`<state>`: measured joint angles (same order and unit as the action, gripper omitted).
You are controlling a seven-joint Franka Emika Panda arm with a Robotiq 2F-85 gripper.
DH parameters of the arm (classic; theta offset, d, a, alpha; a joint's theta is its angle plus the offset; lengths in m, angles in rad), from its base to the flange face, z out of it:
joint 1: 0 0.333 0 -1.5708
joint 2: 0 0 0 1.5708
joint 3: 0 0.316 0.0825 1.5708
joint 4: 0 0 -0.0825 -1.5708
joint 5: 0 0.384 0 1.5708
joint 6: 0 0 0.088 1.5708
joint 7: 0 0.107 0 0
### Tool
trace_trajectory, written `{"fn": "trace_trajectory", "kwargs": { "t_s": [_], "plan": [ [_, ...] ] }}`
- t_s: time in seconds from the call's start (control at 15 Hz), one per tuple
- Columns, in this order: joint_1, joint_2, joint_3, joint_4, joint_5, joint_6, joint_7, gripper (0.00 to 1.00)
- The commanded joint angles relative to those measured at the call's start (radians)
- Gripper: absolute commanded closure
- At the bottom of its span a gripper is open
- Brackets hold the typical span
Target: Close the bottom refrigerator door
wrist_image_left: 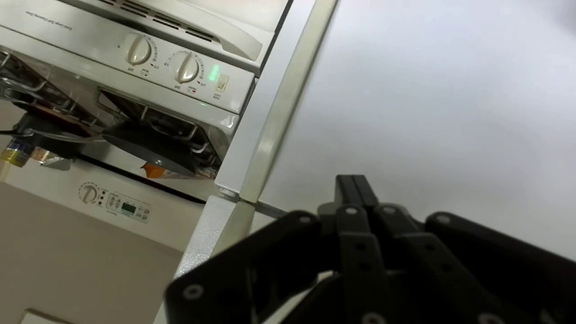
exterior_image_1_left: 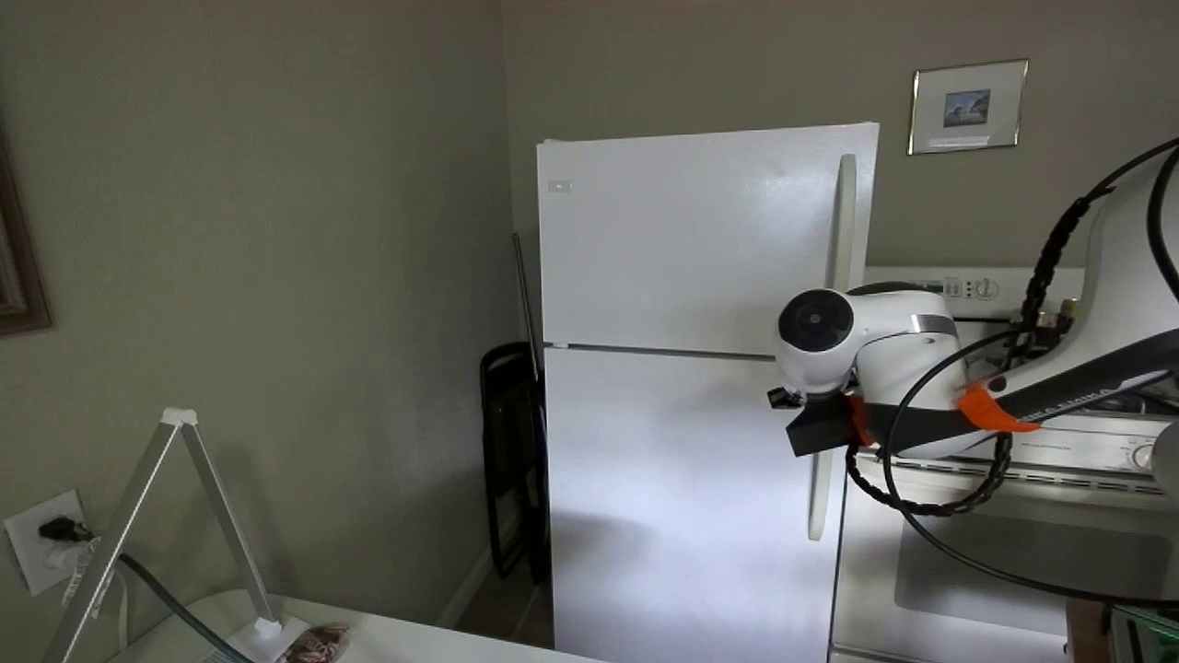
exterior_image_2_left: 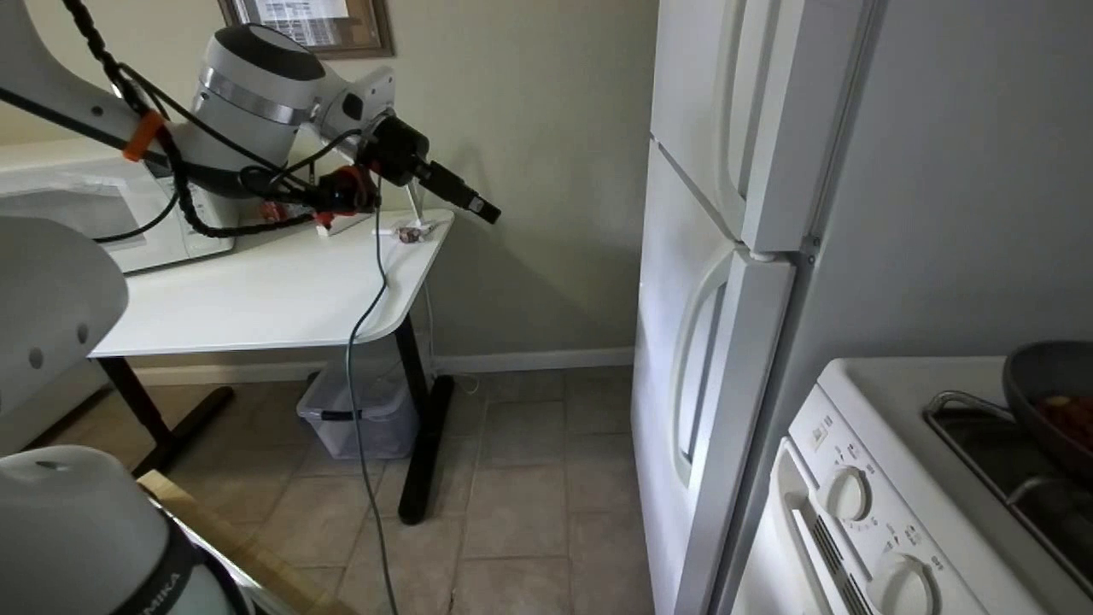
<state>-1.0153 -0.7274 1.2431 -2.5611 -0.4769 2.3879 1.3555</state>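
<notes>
White bottom refrigerator door [exterior_image_1_left: 682,516] beneath freezer door [exterior_image_1_left: 682,239], black fingers [wrist_image_left: 346,192] pressed together, apart from both

Robotiq gripper [wrist_image_left: 353,178], one; gripper fingers [wrist_image_left: 344,193], two. Top-freezer refrigerator [exterior_image_2_left: 956,188], one, ahead of the jaws: bottom refrigerator door [exterior_image_1_left: 682,516], one; freezer door [exterior_image_1_left: 682,249], one. Vertical door handles [wrist_image_left: 288,99], two, both left of the jaws in the wrist view. Kitchen range [wrist_image_left: 103,49], one, left of the jaws there; range control knobs [wrist_image_left: 186,67], three seen, and rocker switch [wrist_image_left: 222,83], one, same side. Dark pan [exterior_image_2_left: 1046,376], one in an exterior view, well right of the jaws. White desk [exterior_image_2_left: 256,299], one, below and left of the jaws. Microwave oven [exterior_image_2_left: 77,202], one, left of the jaws. Plastic storage bin [exterior_image_2_left: 363,436], one, below and left. Framed pictures [exterior_image_1_left: 967,106], two in an exterior view. Wall outlet [exterior_image_1_left: 32,554], one.
</notes>
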Motion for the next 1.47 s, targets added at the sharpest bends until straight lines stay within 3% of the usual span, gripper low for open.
{"fn": "trace_trajectory", "kwargs": {
  "t_s": [0.0,0.27,0.47,0.8,1.0,1.07,1.13,1.4],
  "plan": [
    [-0.13,0.019,0.029,0.042,-0.058,0.027,0.027,1.0],
    [-0.335,0.039,0.086,0.096,-0.103,0.075,0.014,1.0],
    [-0.541,0.056,0.183,0.144,-0.116,0.178,-0.011,1.0],
    [-0.891,-0.007,0.402,0.226,-0.02,0.41,-0.105,1.0],
    [-1.035,-0.034,0.507,0.276,0.107,0.527,-0.218,1.0],
    [-1.074,-0.038,0.545,0.295,0.163,0.521,-0.261,1.0],
    [-0.982,-0.044,0.467,0.241,0.202,0.516,-0.287,1.0],
    [-0.987,-0.061,0.472,0.247,0.277,0.513,-0.344,0.99]
  ]
}}
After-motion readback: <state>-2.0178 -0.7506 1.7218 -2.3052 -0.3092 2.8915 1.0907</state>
